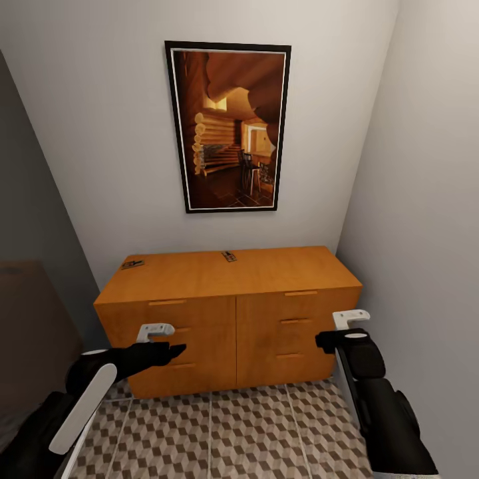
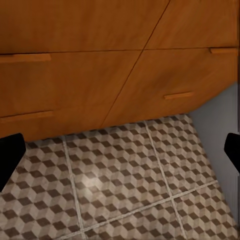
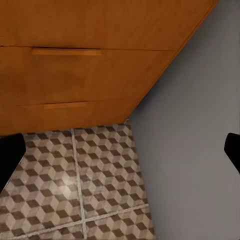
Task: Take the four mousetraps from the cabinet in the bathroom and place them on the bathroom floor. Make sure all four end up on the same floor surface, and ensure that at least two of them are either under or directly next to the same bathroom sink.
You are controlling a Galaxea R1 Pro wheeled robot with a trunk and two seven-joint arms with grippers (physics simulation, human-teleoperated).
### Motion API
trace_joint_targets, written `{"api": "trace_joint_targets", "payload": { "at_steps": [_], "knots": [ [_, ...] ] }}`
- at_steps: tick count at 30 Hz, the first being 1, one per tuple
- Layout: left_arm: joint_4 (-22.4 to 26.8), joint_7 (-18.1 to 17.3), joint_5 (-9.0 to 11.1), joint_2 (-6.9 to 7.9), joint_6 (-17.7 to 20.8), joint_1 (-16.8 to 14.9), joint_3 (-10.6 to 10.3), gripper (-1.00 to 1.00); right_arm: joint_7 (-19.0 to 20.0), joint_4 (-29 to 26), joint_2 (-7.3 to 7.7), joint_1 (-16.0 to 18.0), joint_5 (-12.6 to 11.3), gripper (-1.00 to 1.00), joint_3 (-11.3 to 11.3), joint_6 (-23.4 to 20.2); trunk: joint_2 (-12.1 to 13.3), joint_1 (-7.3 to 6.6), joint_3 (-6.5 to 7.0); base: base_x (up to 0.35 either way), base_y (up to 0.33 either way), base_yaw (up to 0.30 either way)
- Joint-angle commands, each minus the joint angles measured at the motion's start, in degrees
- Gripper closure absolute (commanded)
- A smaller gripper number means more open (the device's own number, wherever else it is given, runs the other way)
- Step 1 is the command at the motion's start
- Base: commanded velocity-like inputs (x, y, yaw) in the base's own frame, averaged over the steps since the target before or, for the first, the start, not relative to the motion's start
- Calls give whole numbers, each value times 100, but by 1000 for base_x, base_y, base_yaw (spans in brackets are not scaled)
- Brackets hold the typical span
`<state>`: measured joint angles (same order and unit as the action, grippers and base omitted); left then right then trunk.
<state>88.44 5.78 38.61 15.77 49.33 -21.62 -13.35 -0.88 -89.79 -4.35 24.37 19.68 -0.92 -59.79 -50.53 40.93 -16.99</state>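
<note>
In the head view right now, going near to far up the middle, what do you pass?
Patterned bathroom floor → cabinet drawer fronts → cabinet top carrying two mousetraps: one at its back edge, one at its far left corner → framed picture on the wall.

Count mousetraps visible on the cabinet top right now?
2. One mousetrap lies near the cabinet's back left corner; the other mousetrap lies at the back edge near the middle. More may sit hidden inside the drawers.
</note>
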Motion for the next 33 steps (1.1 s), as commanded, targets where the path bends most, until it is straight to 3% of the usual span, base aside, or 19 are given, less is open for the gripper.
{"api": "trace_joint_targets", "payload": {
  "at_steps": [1, 9, 16, 33],
  "knots": [
    [6, 60, 59, -25, 11, -10, -10, -100, -9, -6, -34, 16, -7, -100, -5, -21, -6, 1, -8, 0, 0, 0],
    [7, 61, 16, -312, 9, -36, -16, -100, -9, -11, -198, 57, -7, -100, -2, -21, -6, 1, -8, 0, 0, 0],
    [18, 54, 1, -460, 1, -129, -20, -100, -9, -12, -246, 97, -8, -100, 4, -21, -6, 1, -8, 0, 0, 0],
    [22, 69, -19, -524, -35, -218, -20, -100, -9, -19, -262, 155, -8, -100, 12, -21, -6, 1, -8, 0, 0, 0]
  ]
}}
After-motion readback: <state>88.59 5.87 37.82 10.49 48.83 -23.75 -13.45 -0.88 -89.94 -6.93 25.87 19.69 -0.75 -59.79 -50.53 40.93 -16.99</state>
